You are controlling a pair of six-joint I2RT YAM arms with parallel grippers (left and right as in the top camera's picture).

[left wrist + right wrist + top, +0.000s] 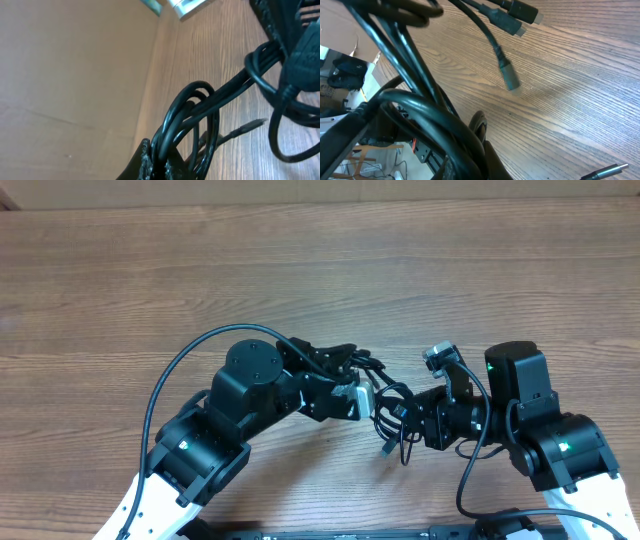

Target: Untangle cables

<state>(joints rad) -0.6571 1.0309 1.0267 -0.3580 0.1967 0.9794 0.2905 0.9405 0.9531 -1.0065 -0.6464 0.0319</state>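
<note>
Now: glossy black cables (225, 92) looped, knotted, over wood-grain table (300, 270).

Left hand (360, 395), right hand (428, 420) fingertips buried in cables (398, 408) (overhead); one plug (510, 80) blurred

Wood-grain table (300, 270); tan board (65, 75) at table edge; even light

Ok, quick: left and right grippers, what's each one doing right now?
Left gripper: starting to open at the cables.
Right gripper: shut on the cables.
</note>
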